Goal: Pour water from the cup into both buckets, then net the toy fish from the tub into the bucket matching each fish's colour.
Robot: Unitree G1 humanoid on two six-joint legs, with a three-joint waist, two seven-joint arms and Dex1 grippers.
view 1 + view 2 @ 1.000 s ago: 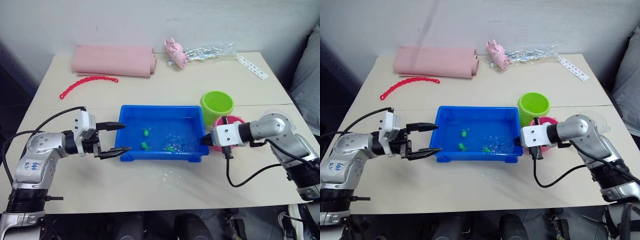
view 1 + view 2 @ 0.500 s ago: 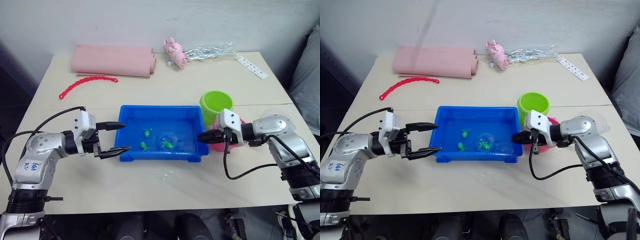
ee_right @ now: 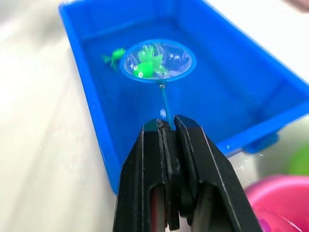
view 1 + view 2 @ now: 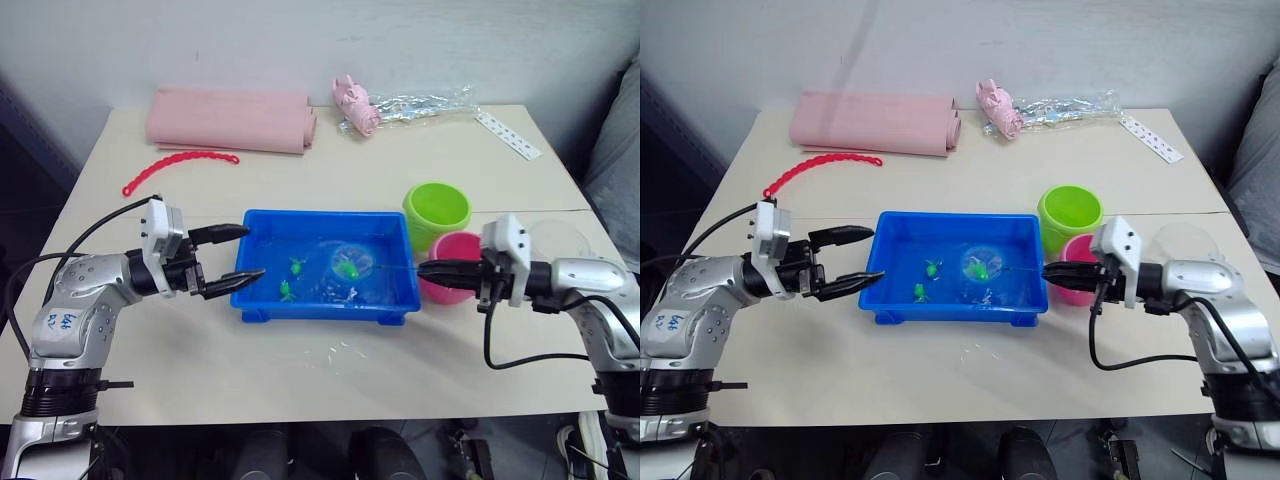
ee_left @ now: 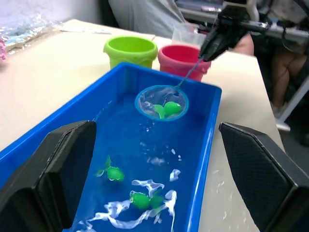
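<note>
One blue tub [image 4: 262, 297] stands at the middle of the pale tabletop [image 4: 300, 370], holding water. One net [image 3: 158, 60] hangs raised over the tub, with one green fish [image 3: 147, 66] lying in its mesh; its thin handle runs back to the right gripper [image 3: 166, 126], whose fingers are clamped together on it. Two more green fish [image 5: 112, 172] float in the tub water below, so three green fish show in all.

Two buckets stand just beside the tub's right end: one lime green bucket [image 4: 436, 212] farther back and one pink bucket [image 4: 452, 281] nearer, under the right gripper. One clear cup [image 4: 561, 238] stands behind the right arm.

The left gripper [image 4: 232, 258] hovers at the tub's left end with its fingers spread apart, holding nothing.

At the far side of the tabletop lie one folded pink cloth [image 4: 231, 119], one red beaded strip [image 4: 178, 164], one crinkled clear bag [image 4: 415, 105] with a pink item at its end, and one white strip [image 4: 508, 135]. A pale wall [image 4: 300, 40] rises behind the tabletop.
</note>
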